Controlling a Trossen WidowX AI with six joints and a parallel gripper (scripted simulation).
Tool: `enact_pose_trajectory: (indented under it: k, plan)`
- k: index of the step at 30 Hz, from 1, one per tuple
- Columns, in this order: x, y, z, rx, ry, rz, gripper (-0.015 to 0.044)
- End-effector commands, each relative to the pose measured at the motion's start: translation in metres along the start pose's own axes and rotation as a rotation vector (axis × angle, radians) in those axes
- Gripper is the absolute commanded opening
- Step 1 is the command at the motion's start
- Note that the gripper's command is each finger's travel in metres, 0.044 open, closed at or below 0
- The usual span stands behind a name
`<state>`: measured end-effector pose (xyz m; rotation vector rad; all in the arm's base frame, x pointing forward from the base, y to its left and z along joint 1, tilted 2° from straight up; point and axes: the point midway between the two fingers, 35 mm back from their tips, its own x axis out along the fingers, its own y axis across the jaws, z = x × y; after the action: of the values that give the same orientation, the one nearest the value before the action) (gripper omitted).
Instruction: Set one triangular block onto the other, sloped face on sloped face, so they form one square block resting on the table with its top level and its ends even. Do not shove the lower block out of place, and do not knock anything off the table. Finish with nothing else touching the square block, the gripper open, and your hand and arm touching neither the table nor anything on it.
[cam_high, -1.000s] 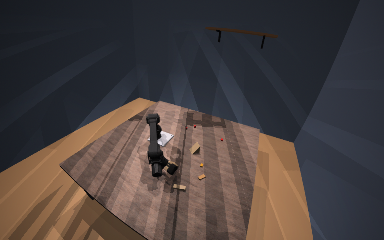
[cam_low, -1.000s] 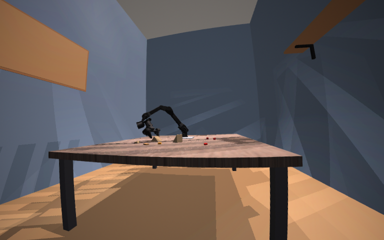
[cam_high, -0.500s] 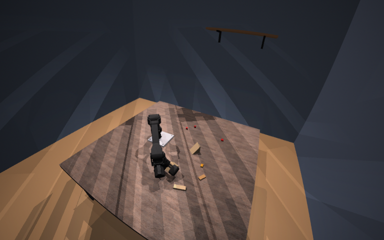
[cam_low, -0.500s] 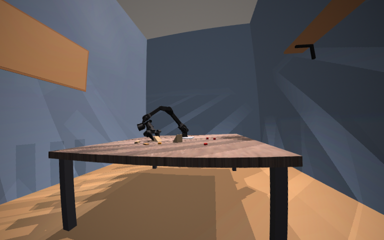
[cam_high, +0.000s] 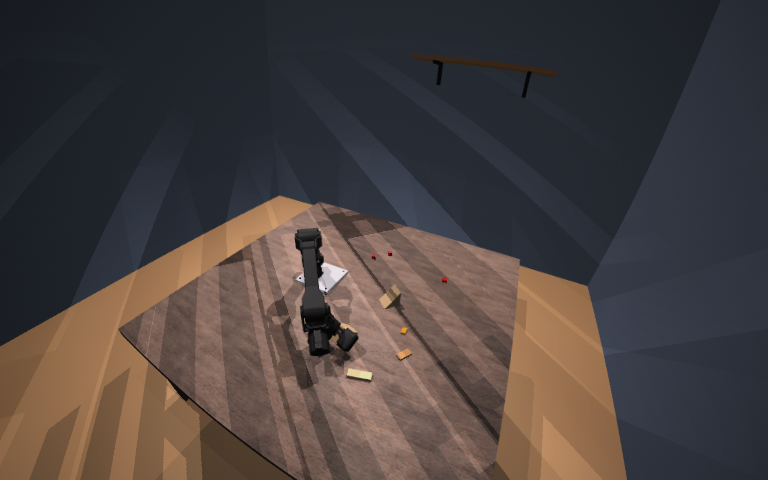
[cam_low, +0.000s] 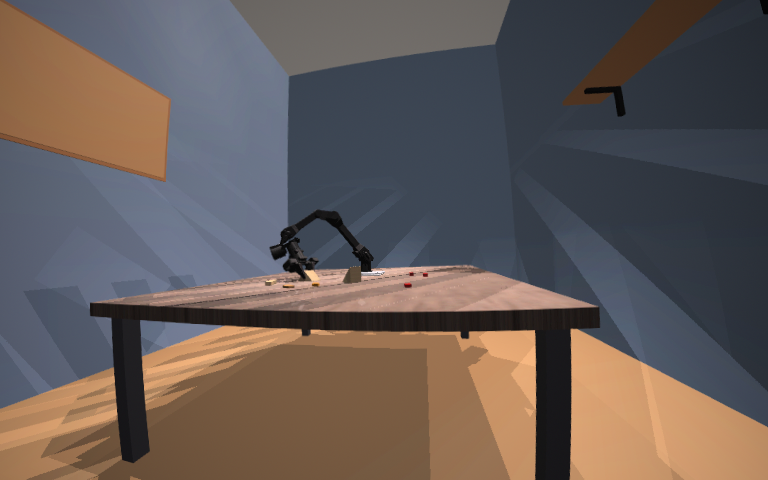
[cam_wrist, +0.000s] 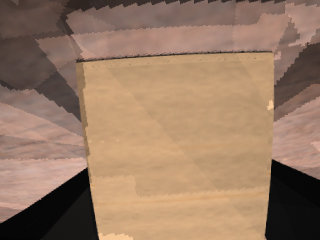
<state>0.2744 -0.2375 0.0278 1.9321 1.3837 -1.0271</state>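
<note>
My gripper (cam_high: 340, 334) (cam_wrist: 176, 167) is shut on a tan triangular block (cam_high: 348, 328) (cam_low: 312, 275) (cam_wrist: 180, 125). In the wrist view the block's broad flat face fills the space between the two black fingers. In the exterior view the block is low at the table top; I cannot tell whether it touches it. The fingers partly hide it in the top and exterior views. The other tan triangular block (cam_high: 390, 297) (cam_low: 353, 275) stands on the table, apart from the held block, to its right in the top and exterior views.
A pale yellow bar (cam_high: 359, 374) (cam_low: 270, 283) lies near the gripper. Two orange pieces (cam_high: 403, 354) (cam_high: 403, 330) lie to its right. Red cubes (cam_high: 373, 256) (cam_high: 389, 253) (cam_high: 444, 279) lie beyond the free block. The arm's white base plate (cam_high: 335, 276) is behind the gripper.
</note>
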Motion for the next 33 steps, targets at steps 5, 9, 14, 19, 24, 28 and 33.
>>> enact_pose_trajectory:
  k: [5, 9, 14, 19, 24, 28, 33]
  plan:
    - [-0.025, 0.002, -0.016, 0.006, -0.010, 0.019, 0.0000]
    - [-0.041, 0.002, -0.027, 0.011, -0.016, 0.031, 0.0000]
    - [-0.061, 0.001, -0.041, 0.017, -0.022, 0.046, 0.0000]
    - [-0.079, -0.001, -0.056, 0.023, -0.029, 0.060, 0.0000]
    - [-0.081, -0.002, -0.058, 0.024, -0.030, 0.062, 0.0000]
    - [-0.081, -0.002, -0.058, 0.024, -0.030, 0.062, 0.0000]
    - [-0.079, -0.002, -0.056, -0.002, -0.038, 0.053, 0.0000]
